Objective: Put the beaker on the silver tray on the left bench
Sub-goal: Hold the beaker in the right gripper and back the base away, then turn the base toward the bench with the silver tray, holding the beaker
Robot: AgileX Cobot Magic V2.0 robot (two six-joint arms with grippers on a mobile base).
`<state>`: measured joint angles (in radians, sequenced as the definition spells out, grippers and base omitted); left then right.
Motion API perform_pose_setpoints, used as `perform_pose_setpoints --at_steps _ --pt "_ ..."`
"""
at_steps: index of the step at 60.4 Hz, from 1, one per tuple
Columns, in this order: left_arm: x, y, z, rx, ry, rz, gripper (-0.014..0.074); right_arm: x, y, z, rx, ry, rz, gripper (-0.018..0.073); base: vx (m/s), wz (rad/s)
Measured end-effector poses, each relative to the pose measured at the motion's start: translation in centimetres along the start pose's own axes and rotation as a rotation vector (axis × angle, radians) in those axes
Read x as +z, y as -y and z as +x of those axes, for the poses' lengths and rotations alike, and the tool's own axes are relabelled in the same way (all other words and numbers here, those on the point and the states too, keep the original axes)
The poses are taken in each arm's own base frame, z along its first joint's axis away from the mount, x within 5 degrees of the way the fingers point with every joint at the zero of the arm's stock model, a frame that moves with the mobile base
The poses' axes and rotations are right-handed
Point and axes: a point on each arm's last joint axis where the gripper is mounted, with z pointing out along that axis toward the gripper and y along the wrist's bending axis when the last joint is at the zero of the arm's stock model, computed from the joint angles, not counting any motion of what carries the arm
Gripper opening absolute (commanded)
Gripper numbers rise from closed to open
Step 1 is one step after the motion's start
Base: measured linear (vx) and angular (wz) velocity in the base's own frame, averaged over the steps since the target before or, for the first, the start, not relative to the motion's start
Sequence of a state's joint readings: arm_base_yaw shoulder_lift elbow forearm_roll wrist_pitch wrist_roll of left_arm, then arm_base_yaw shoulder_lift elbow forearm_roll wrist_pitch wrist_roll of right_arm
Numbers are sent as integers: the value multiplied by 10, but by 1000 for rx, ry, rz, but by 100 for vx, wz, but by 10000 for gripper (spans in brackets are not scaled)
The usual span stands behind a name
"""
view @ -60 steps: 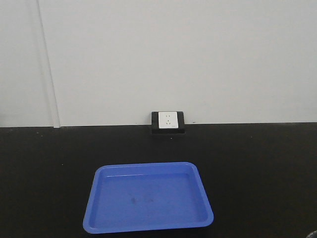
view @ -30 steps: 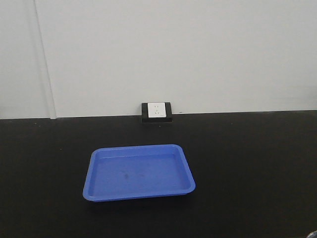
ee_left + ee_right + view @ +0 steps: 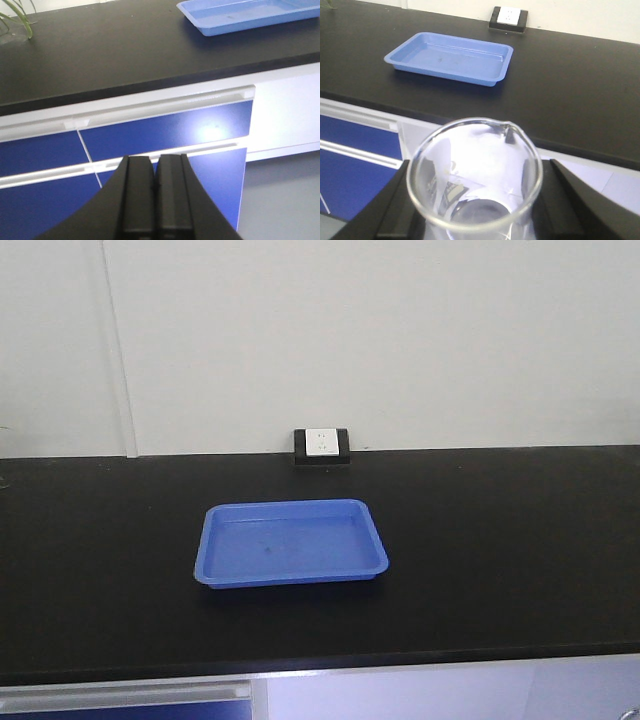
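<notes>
Left gripper: matte black, two flat rectangular fingers, wide flared base. Right gripper: matte black, angular wedge-shaped fingers.

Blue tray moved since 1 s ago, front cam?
No. The blue tray keeps its place before the wall socket; both shrink together, so the camera backed off.

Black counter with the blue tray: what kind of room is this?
Probably a laboratory: a black worktop over blue cabinet doors, and a glass beaker in the right gripper.
</notes>
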<state>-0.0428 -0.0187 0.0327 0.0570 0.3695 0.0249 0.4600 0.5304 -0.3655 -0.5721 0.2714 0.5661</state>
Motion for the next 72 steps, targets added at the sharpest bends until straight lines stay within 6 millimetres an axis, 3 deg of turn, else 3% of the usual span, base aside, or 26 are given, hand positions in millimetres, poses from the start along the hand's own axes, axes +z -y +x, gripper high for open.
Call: perform_pose_setpoints --at_steps 41,72 --pt "0 0 0 0 0 0 1 0 0 0 0 0 0 -11 -34 5" --pt "0 0 0 0 0 0 1 0 0 0 0 0 0 -11 -40 32"
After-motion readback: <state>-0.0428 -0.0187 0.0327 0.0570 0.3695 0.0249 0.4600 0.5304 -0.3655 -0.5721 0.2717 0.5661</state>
